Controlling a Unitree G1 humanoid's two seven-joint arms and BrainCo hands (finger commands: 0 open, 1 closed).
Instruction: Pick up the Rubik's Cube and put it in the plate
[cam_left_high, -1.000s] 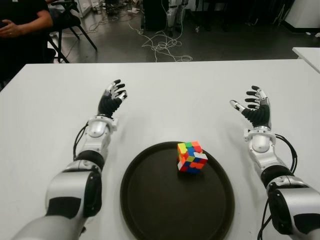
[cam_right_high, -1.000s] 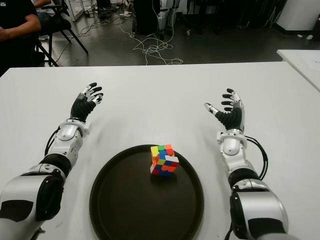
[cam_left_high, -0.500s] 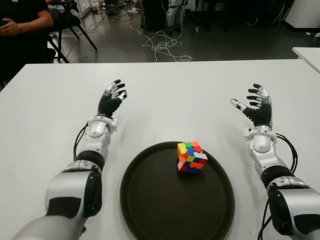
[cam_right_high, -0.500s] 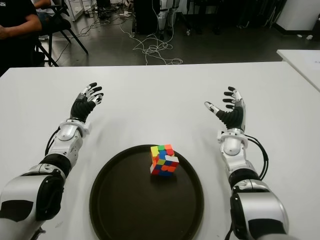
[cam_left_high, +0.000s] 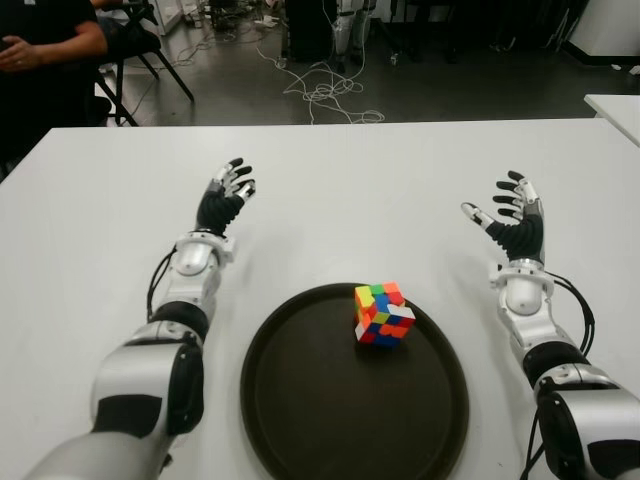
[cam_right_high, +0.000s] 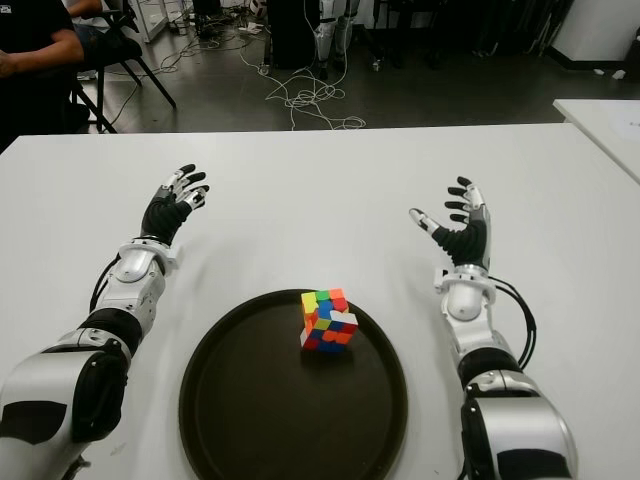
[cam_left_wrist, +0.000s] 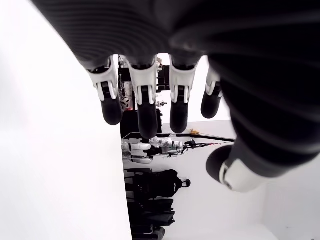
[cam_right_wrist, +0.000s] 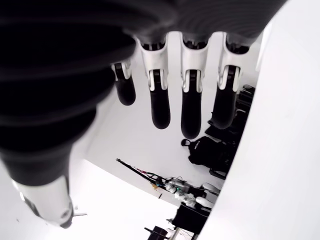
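Note:
A scrambled Rubik's Cube (cam_left_high: 384, 314) stands upright inside the dark round plate (cam_left_high: 300, 400), toward its far right part. Nothing touches the cube. My left hand (cam_left_high: 225, 198) shows over the white table to the far left of the plate, fingers spread and empty. To the right of the plate my right hand (cam_left_high: 510, 215) is held up with its fingers spread, also empty. Both wrist views show only spread fingers (cam_left_wrist: 142, 102) and fingers (cam_right_wrist: 192, 100) with nothing between them.
The white table (cam_left_high: 380, 190) stretches wide around the plate. A seated person (cam_left_high: 40, 50) in black is beyond its far left corner. Cables lie on the floor behind the table, and another table's corner (cam_left_high: 615, 108) shows at the far right.
My right hand has barely moved. The cube, the plate and the left hand have stayed where they were.

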